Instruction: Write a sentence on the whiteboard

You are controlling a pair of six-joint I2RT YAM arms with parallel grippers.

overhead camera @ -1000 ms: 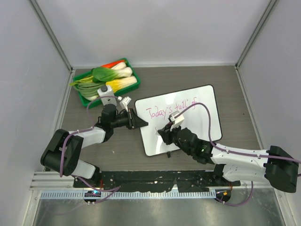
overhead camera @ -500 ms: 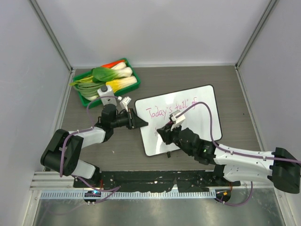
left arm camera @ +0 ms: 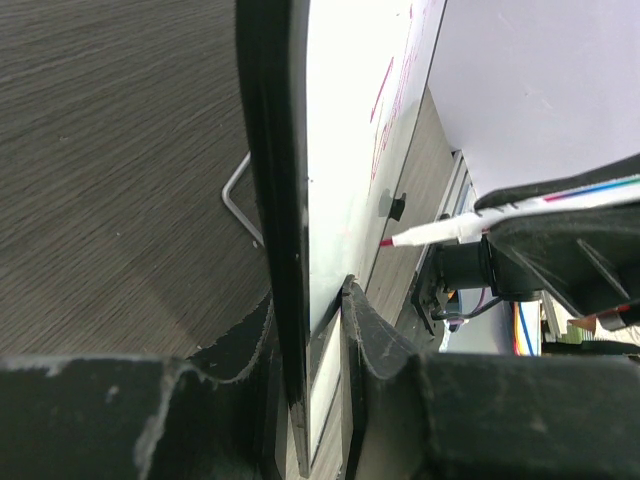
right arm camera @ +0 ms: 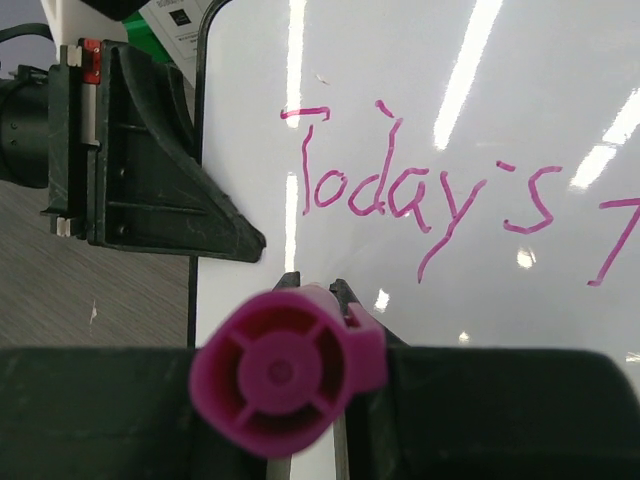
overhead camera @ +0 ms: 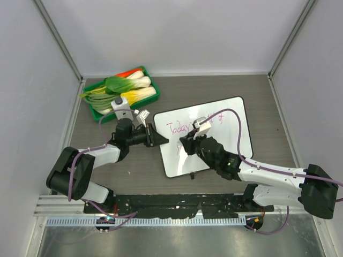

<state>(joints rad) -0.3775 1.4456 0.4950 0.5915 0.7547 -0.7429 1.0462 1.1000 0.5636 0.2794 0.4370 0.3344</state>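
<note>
The left claw (overhead camera: 156, 138) is pinching the whiteboard (overhead camera: 236, 140) by its left edge, and the right claw (overhead camera: 187, 144) is squeezing a pink marker (right arm camera: 286, 371) just below the sentence (right arm camera: 420, 192).

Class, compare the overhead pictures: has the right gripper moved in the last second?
Yes. The right gripper, holding the marker, has shifted away from the near edge of the whiteboard, up toward the sentence, hiding its middle.

Left arm (overhead camera: 99, 155) and right arm (overhead camera: 270, 176): white link shells, bulky black joint housings. Purple cable (overhead camera: 239, 140) looped along each. Left tool (overhead camera: 156, 138) matte black, wedge-shaped, scuffed, red tab on side. Right tool (overhead camera: 186, 145) black too, small white block behind.
</note>
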